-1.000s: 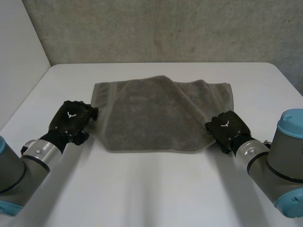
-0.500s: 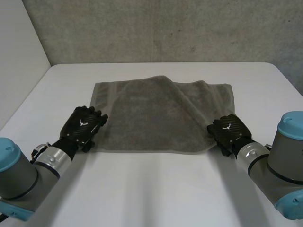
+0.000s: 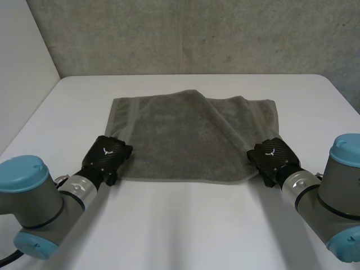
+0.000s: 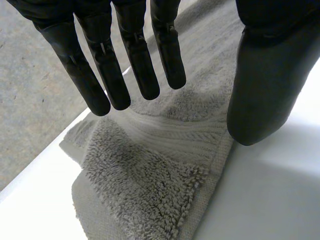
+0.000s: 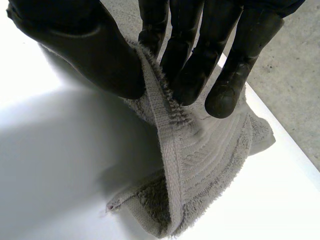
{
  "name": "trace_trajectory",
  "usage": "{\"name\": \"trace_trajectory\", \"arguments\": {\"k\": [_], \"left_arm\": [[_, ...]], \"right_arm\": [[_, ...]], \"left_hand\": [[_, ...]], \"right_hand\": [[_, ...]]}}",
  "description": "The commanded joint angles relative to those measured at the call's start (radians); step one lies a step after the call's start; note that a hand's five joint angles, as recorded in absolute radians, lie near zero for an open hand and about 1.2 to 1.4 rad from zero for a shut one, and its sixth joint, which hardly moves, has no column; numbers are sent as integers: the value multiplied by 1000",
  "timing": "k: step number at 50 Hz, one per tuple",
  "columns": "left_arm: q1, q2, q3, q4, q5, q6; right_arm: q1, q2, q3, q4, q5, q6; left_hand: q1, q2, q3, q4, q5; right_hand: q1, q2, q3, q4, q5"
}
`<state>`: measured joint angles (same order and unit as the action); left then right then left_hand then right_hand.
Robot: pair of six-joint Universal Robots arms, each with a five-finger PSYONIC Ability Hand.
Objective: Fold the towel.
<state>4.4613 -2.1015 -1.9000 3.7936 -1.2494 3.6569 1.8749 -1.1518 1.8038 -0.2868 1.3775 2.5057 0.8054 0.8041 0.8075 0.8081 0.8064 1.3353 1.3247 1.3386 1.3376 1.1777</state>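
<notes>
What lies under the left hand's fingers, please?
The near left corner of the towel lies under the straight fingers of the left hand, with table beside the thumb. The towel covers whatever is beneath it.

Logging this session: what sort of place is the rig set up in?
Probably a bare lab or test bay: a plain white table, a rough concrete wall behind it, and one grey towel laid out.

White table (image 3: 180,230), rounded far corners; rough grey concrete wall (image 3: 197,34) close behind its far edge; plain white panel (image 3: 19,73) standing along its left side.
</notes>
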Motion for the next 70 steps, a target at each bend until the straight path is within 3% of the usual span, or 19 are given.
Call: {"name": "trace_trajectory", "arguments": {"k": [1,18,29,37,42,47,49,54,70], "left_arm": [[-14,-25,32,1,-10,2],[-45,-61,76,8,-22,3],[-59,-81,148,9,-130,-3],[-65,-98,154,3,-142,-3],[-76,-57,136,3,-148,-11],[-80,-2,108,3,-189,-38],[-80,9,93,5,-199,-47],[-88,17,68,9,-202,-54],[-69,26,64,9,-208,-54]], "right_arm": [[-3,1,0,0,0,-1],[-5,7,0,0,0,-1],[-5,12,-1,-2,0,-1],[-5,15,-4,-5,3,-1],[-13,17,-4,-9,5,2],[-25,17,-12,-9,3,41],[-36,18,-18,-9,2,68],[-42,43,-34,-8,5,81],[-120,63,-92,81,6,71]], "left_hand": [[-78,-77,-80,-81,-254],[13,14,11,10,-163],[80,82,78,78,-95],[245,246,243,242,69],[555,557,553,553,380],[591,592,589,588,415],[591,592,589,588,415],[591,592,589,588,415],[591,592,589,588,415]], "right_hand": [[61,72,58,59,44],[61,72,58,59,44],[61,72,58,59,44],[61,72,58,59,44],[61,72,58,59,44],[61,72,58,59,44],[-143,-132,-146,-145,-160],[-319,-309,-323,-322,-336],[-461,-450,-464,-463,-477]]}}
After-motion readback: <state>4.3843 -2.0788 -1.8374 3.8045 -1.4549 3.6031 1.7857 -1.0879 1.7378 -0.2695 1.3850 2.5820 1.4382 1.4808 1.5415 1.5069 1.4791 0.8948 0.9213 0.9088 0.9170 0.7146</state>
